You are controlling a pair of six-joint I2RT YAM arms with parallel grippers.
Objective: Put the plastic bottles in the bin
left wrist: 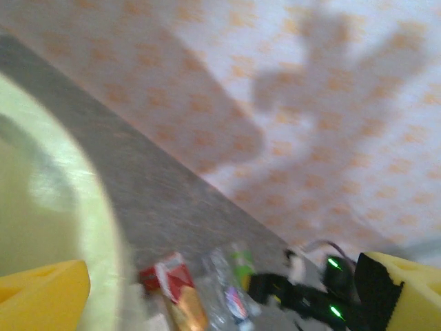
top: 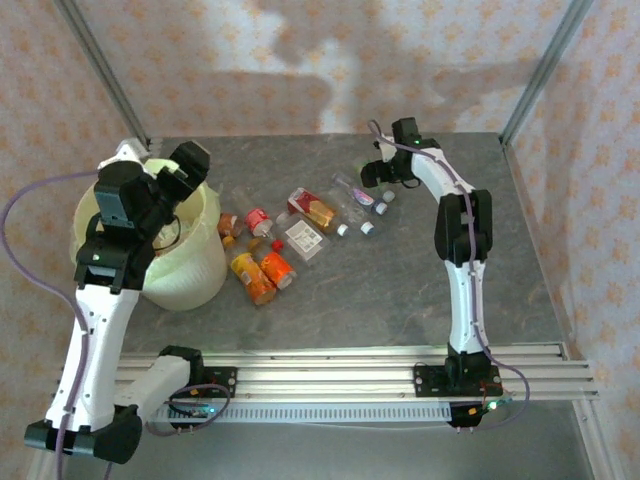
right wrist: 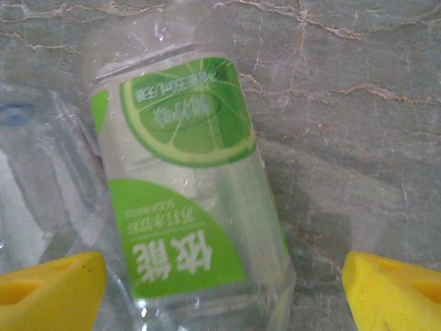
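Right fingers are spread either side of the green-labelled bottle lying toward the tabletop's far edge, apparently lined up to grasp. Left fingers hang released, empty, above the bin at the left edge.

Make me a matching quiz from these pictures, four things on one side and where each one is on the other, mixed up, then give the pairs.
1 bin
2 green-label bottle
3 orange bottles
4 left gripper

A lying between the right gripper's open fingers
B over the bin's rim
C left side of the table
D just right of the bin

Pairs: 1-C, 2-A, 3-D, 4-B
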